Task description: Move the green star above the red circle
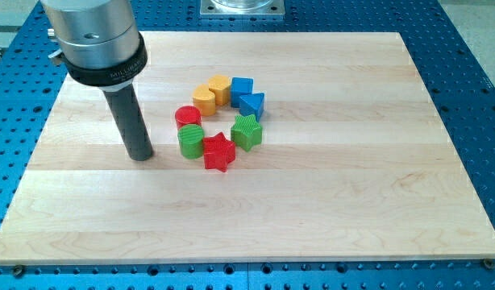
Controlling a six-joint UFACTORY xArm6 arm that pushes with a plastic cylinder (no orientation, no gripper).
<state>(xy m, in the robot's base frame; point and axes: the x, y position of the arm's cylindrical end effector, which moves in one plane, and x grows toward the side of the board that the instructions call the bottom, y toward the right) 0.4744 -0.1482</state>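
The wooden board (328, 201) is the largest thing here; it lies on a blue perforated table (473, 97) and fills most of the view. Its near edge is cut a little at the view's bottom left corner.

Next in size is the arm's grey metal housing (98, 40), which is cut off by the view's top edge, so the upper part cannot be seen. From it a straight dark rod (131, 113) goes down to the board. There is no claw on this arm, so nothing opens or closes and nothing is held. The rod ends in my tip (140, 156), which stands on the bare wood and touches no block.

All the blocks make a small ring to the view's right of the tip. The closest one is the green cylinder (190, 140), near the tip but clearly apart from it. Just above it sits the red circle (188, 118), touching it. Farther right at about the tip's level is the red star (218, 152), and beyond it the green star (247, 131), which lies right of the red circle and a little lower than it.

Higher and to the right of the tip are two yellow blocks (211, 92), whose shapes are hard to make out, then a blue cube (242, 87) and a blue triangle (251, 104).

A grey metal plate (242, 7) is partly cut off at the view's top.
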